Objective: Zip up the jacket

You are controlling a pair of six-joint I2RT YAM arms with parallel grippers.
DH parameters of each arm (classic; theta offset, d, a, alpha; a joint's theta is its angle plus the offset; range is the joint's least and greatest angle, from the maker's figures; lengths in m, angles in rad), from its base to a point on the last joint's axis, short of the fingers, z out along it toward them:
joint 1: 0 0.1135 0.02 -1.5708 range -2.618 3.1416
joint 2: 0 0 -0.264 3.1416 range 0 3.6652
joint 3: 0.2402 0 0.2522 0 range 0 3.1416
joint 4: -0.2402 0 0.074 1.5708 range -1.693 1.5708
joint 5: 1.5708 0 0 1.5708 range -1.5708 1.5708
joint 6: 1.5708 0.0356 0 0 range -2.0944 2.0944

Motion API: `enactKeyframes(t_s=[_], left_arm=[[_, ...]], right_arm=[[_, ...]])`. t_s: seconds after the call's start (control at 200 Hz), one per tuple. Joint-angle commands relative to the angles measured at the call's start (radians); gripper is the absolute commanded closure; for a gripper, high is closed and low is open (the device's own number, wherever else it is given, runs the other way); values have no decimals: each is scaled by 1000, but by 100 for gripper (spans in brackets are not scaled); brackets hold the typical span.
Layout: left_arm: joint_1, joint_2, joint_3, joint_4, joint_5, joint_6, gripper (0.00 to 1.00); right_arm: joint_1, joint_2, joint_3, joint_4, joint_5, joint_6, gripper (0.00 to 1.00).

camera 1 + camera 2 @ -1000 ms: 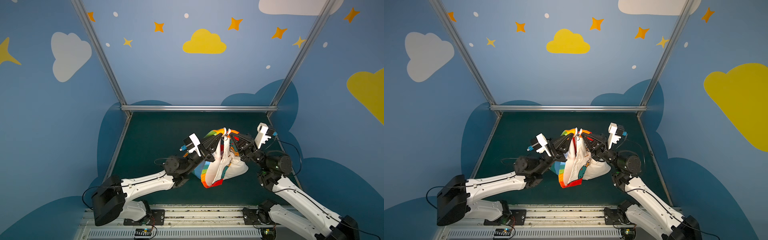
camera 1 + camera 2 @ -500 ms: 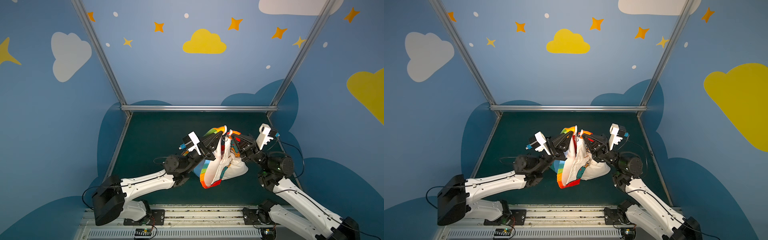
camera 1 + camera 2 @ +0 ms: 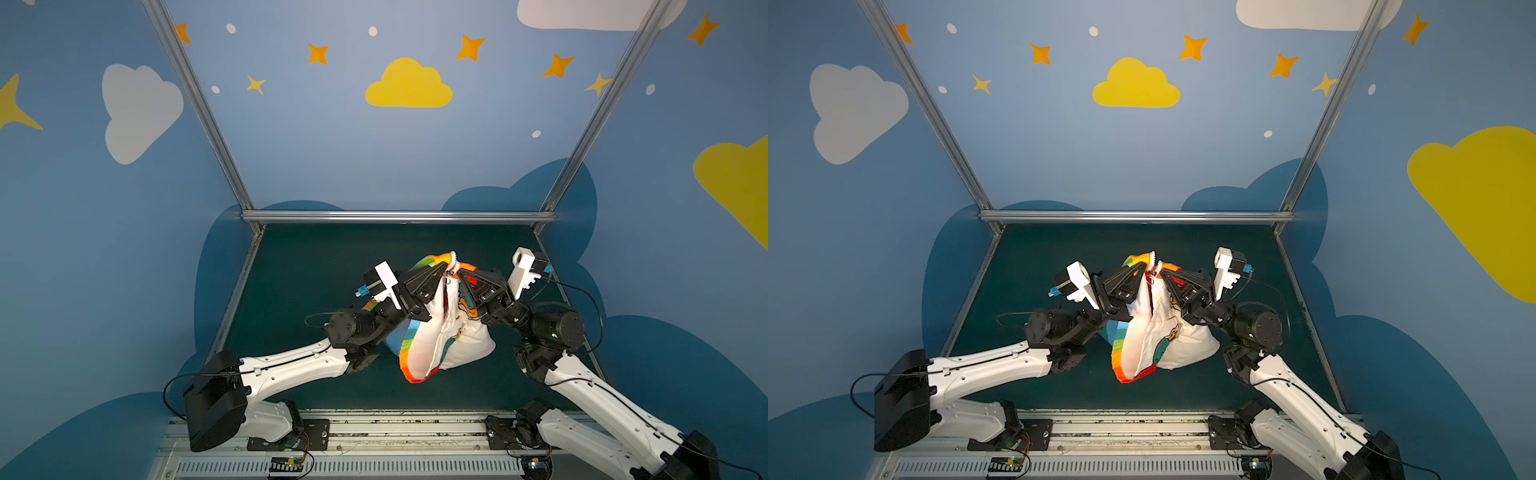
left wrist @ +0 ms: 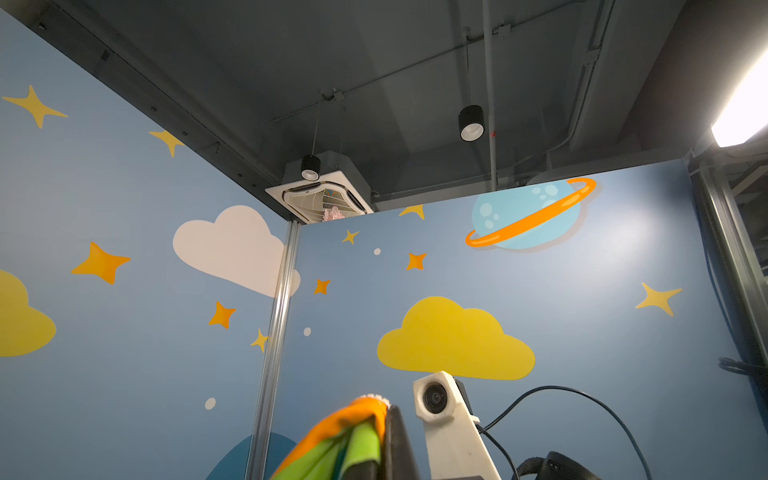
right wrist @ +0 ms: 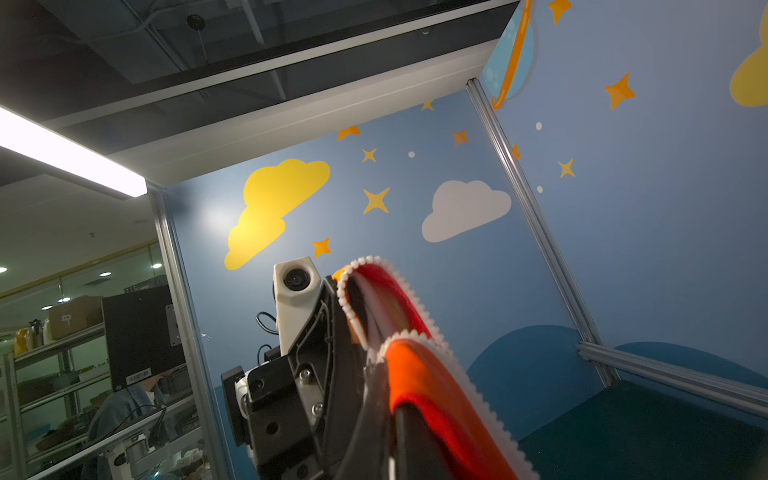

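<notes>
Jacket (image 3: 455, 340) hangs in the lower middle of both top views (image 3: 1169, 347), held up by its top edge between the two arms above the dark green tabletop (image 3: 324, 266). The left pincer (image 3: 444, 272) comes in from the left of the frame with its jaws pressed together on the rainbow-striped fabric just left of the garment's peak. The right pincer (image 3: 460, 275) comes in from the right, clamped the same way on the red and orange fabric just right of the peak. The two tips sit very near each other, with only the raised fold between them.

A short loop of white zipper (image 3: 454, 255) teeth stands up above both tips. In the right wrist view the toothed edge (image 5: 417, 301) curls over red and orange cloth, and the two rows there are apart, not joined.

Below the grip the front falls open in a long slit, white cloth on either side, with a cartoon animal print on the right panel (image 3: 1165, 343). The rainbow hem curves round the lowest point, toward the bottom of the frame (image 3: 409, 372). Whether the hem touches the tabletop cannot be told.

In the left wrist view only a tuft of orange and green fabric (image 4: 353, 432) shows at the bottom edge.
</notes>
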Motion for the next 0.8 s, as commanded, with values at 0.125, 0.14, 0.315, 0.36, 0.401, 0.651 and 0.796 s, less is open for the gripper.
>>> enactKeyframes(t_s=[0.125, 0.14, 0.315, 0.36, 0.401, 0.651, 0.796], left_arm=[[-5, -16, 28, 42, 4, -12, 97], [-4, -16, 28, 43, 2, -14, 97], [-4, -19, 16, 43, -17, -13, 97], [-5, -19, 16, 43, -20, -16, 97], [-5, -21, 17, 42, -26, -22, 97], [-5, -27, 22, 43, -13, -29, 97], [-4, -26, 19, 42, -20, -35, 97]], right_arm=[[11, 6, 38, 28, -15, -2, 100], [12, 6, 38, 28, -14, 0, 100], [12, 8, 40, 68, -10, 29, 100], [12, 6, 39, 68, -8, 28, 100], [12, 4, 33, 73, 3, 32, 100], [12, 10, 41, 98, 9, 50, 100], [12, 7, 45, 88, 6, 49, 100]])
